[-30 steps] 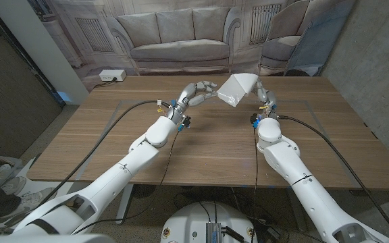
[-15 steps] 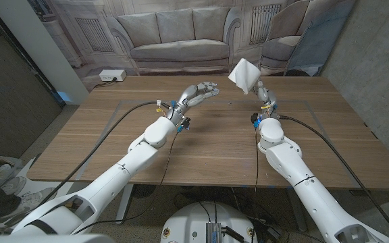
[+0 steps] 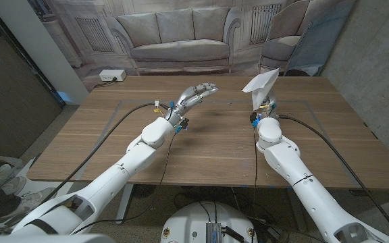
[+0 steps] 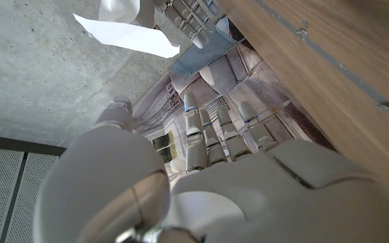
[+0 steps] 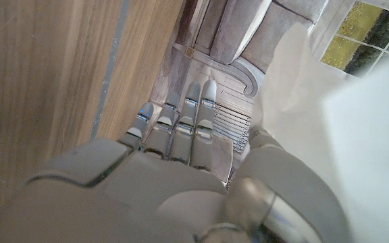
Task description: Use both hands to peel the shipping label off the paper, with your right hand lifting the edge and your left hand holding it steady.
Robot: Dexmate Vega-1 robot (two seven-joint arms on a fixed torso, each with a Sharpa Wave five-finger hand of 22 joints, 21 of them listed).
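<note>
Left robot hand point(image 3: 200, 92): hovered above the surface point(image 3: 113, 142), fingers spread, holding nothing.
Right robot hand point(image 3: 265, 99): pinched the white sheet point(image 3: 261, 83), raised clear of the surface and tilted up at the far right.
Progress: the sheet was off the surface in one robot hand only; whether label and paper had separated could not be told.
Change: a second before, the left robot hand met the sheet; it had let go, and the sheet had swung right.

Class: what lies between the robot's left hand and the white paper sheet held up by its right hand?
Only bare wooden table, in the head view, between left hand and white paper sheet.
</note>
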